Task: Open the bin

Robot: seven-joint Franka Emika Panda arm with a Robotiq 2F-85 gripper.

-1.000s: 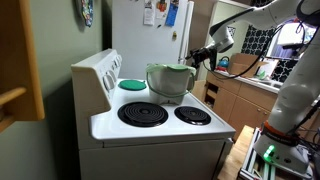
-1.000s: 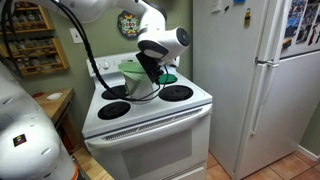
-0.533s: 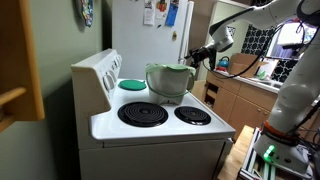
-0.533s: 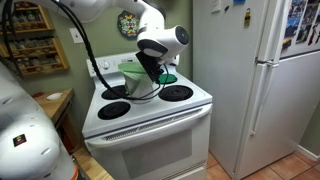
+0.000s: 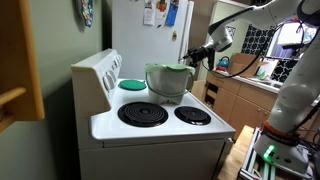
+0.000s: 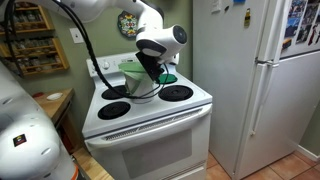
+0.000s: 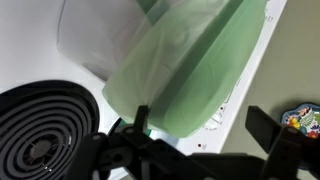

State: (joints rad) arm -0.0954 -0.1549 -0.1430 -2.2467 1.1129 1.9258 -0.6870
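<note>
The bin (image 5: 168,84) stands at the back of the white stove (image 5: 103,126), between the burners, in front of the fridge (image 5: 140,45). The gripper (image 5: 196,58) hovers just beside its green rim. In the wrist view the gripper (image 7: 200,125) has its jaws spread wide and holds nothing. The tilted green lid (image 7: 190,70) fills the space ahead of them, beside a black coil burner (image 7: 40,140).

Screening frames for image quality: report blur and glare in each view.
Wrist view: soft and close, the bin's green lid blurred, the gripper a dark silhouette. In an exterior view the window is blown out; in an exterior view the stove is evenly lit, the near white arm out of focus.
</note>
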